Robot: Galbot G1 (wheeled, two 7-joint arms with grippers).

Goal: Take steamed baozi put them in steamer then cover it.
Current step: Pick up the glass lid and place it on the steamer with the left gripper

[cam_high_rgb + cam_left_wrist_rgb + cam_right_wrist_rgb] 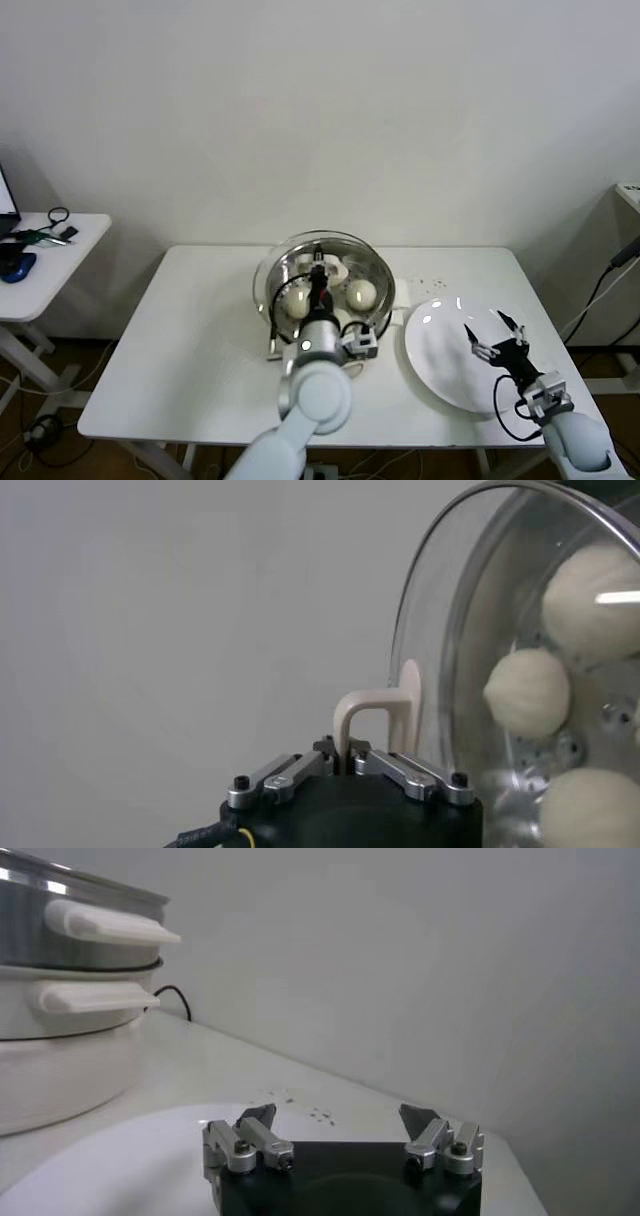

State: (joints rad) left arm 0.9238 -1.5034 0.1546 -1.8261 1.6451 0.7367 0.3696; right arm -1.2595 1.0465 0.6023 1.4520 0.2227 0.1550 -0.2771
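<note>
Now the left tool (pixel 348 763) is clamping the cover (pixel 322 268) by its bar handle (pixel 375 715), fingers pinched together on the bar, and is holding the glass over the steamer (pixel 372 312) at the middle of the desk (pixel 190 340). In the left wrist view the lid's rim is reading as tilted against the basket, so I am judging it as not yet seated flat, though the head view cannot settle that. The baozi (pixel 360 293) are already lying inside on the perforated floor, visible through the glass; I am counting at least three, and a fourth may be hidden under the handle and the arm.

The relation that matters: the cover is sitting directly above the steamer, almost concentric with it, and the handle's long axis is running away from the robot, in line with the left wrist. So the coming move is looking like a short level-and-lower, then a release, all for the left arm, which is plainly the nearer one.

The right tool (pixel 497 340) is hovering with fingers spread apart over the white plate (pixel 440 365), beside the steamer to the right, holding nothing. The steamer's side handles (pixel 108 923) are pointing toward it. Open desk is lying on the left, so withdrawing the left arm toward the robot should be meeting nothing.
</note>
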